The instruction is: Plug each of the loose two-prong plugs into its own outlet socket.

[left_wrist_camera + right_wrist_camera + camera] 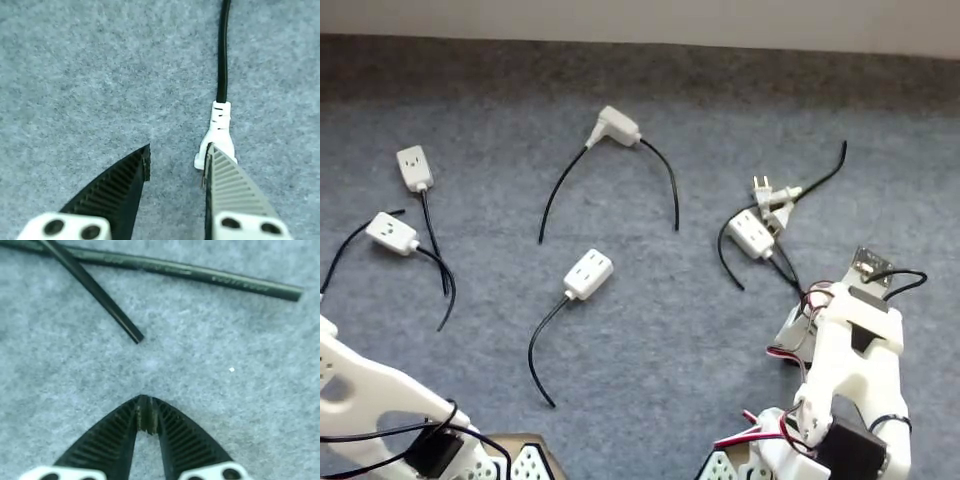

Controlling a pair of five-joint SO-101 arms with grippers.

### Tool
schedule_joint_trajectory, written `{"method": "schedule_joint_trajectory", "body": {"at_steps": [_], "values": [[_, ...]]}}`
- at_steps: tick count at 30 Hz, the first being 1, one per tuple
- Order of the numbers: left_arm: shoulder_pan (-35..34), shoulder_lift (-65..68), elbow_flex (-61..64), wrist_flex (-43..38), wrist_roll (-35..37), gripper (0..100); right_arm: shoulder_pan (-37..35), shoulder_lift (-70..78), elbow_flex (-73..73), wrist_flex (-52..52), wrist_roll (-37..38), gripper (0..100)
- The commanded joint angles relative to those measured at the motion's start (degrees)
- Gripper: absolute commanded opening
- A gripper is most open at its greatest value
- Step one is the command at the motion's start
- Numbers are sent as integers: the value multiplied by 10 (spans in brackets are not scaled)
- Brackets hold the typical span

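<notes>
The bench has a grey, carpet-like top. Near its left edge lie two white sockets, each with a black cord: the far-left socket and, just nearer, the near-left socket. A third, the middle socket, lies about mid-bench with its cord curling toward the near edge. Toward the far edge sits a white angled piece with a black cord leaving each end (it may be a plug already seated in a socket, but it is too small to be sure). Toward the right edge the right socket lies flat. A loose two-prong plug rests just beside it on the far side, its prongs bare and outside the socket.

The white right arm stands at the near right corner and the left arm at the near left corner.

The left tool hangs over the bench with its fingers partly open. The tip of its pale finger touches a white moulded cord end, from which a black cord runs away. Nothing lies between the fingers.

The right tool has its ribbed tips pressed together on nothing. It points at bare bench, near where a thin cord crosses a thicker cord.
</notes>
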Motion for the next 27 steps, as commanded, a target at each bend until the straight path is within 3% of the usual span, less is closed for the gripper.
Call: {"method": "schedule_joint_trajectory", "body": {"at_steps": [1,9,19,27], "values": [[28,4,2,62,11,196,-2,4,1,-14,6,9],[29,6,4,149,11,196,-2,4,1,-14,6,9],[51,-6,2,173,23,196,-2,4,1,-14,6,9],[67,-127,36,174,47,196,-2,4,0,-14,6,9]]}}
